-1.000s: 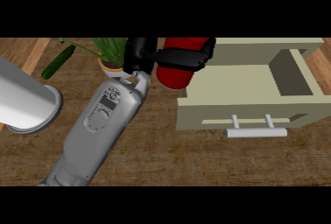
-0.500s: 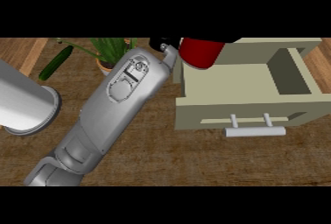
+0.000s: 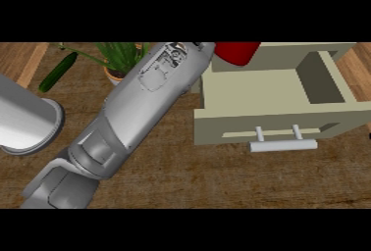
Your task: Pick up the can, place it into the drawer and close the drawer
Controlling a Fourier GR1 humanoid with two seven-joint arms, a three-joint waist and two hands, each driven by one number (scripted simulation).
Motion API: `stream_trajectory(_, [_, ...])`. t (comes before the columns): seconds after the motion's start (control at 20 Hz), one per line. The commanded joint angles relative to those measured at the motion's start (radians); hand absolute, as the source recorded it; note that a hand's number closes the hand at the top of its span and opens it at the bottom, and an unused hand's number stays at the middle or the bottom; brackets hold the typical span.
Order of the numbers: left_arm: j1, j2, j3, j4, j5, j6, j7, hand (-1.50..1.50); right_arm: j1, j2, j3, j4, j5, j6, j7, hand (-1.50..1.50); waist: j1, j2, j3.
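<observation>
Red can (image 3: pixel 236 51) at the top edge of the frame, just over the back rim of the open drawer (image 3: pixel 261 88), upper part cut off by the edge. Grey forearm (image 3: pixel 138 112) slanting from lower left up to top centre; hand itself past the frame's top, grip impossible to tell. Beige drawer interior bare and wide, white handle (image 3: pixel 283 145) at its front. Potted plant (image 3: pixel 119 59) and green cucumber (image 3: pixel 58 71) upper left; grey cylinder (image 3: pixel 25 122) at left edge. Wooden counter (image 3: pixel 217 181) open across the lower frame.
</observation>
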State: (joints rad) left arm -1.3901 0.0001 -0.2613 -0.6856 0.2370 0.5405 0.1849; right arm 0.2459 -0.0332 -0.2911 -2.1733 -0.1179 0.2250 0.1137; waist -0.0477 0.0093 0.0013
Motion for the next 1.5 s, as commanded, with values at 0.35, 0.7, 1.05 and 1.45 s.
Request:
stream_trajectory(0.35, [-0.065,0.000,-0.148,0.168,0.159,0.064,-0.087,1.50,-0.107,-0.001,0.021,0.055,0.027,-0.028,0.006,-1.50,-0.033,0.009,0.001])
stream_trajectory(0.7, [-0.073,0.000,-0.207,0.241,0.190,0.095,-0.142,1.50,-0.099,-0.004,0.035,0.062,0.042,-0.023,0.023,-1.50,-0.047,0.011,0.002])
stream_trajectory(1.05, [-0.085,0.000,-0.243,0.313,0.213,0.090,-0.194,1.50,-0.132,-0.006,0.047,0.029,0.046,-0.041,0.060,-1.50,-0.058,0.017,0.001])
stream_trajectory(1.45, [-0.044,0.000,-0.332,0.327,0.239,0.132,-0.218,-1.50,-0.149,-0.020,0.044,0.057,0.047,-0.026,0.033,-1.50,-0.078,0.022,0.002])
